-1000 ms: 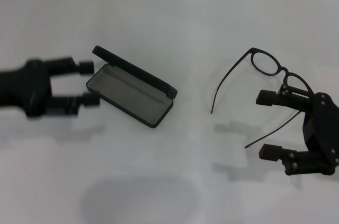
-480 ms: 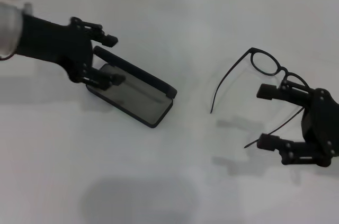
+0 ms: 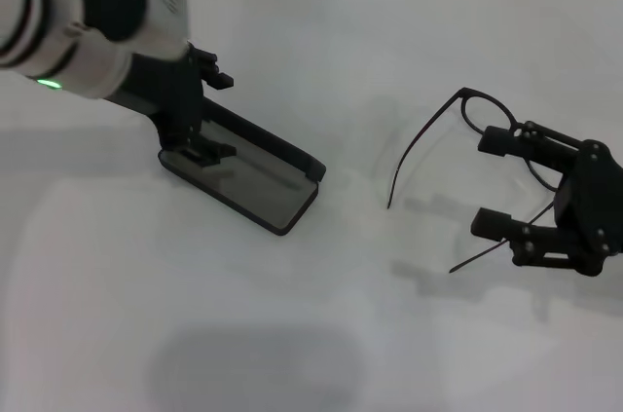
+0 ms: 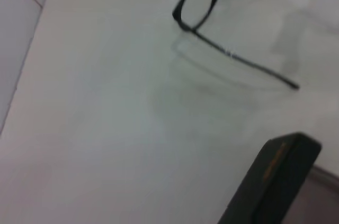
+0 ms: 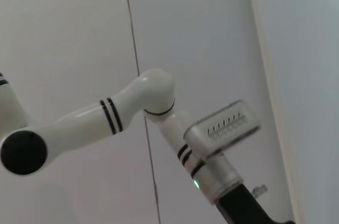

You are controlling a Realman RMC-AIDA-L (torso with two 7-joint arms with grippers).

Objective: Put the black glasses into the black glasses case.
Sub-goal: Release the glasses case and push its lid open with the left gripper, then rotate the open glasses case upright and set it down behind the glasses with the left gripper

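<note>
The black glasses (image 3: 484, 116) lie unfolded on the white table at the right, temple arms pointing toward me. They also show in the left wrist view (image 4: 197, 6). My right gripper (image 3: 487, 181) is open and hovers over the glasses' right side, one finger on each side of the right temple arm, which is partly hidden. The black glasses case (image 3: 255, 186) lies open left of centre, grey lining up. My left gripper (image 3: 218, 116) is open at the case's left end, with one finger behind the raised lid (image 4: 273, 179) and one over the tray.
The white table (image 3: 321, 315) carries only the case and the glasses. A tiled wall edge runs along the back. The right wrist view shows my white left arm (image 5: 132, 107) against the wall.
My left arm swung in from the left and its gripper now straddles the case's left end. My right gripper moved farther back over the glasses.
</note>
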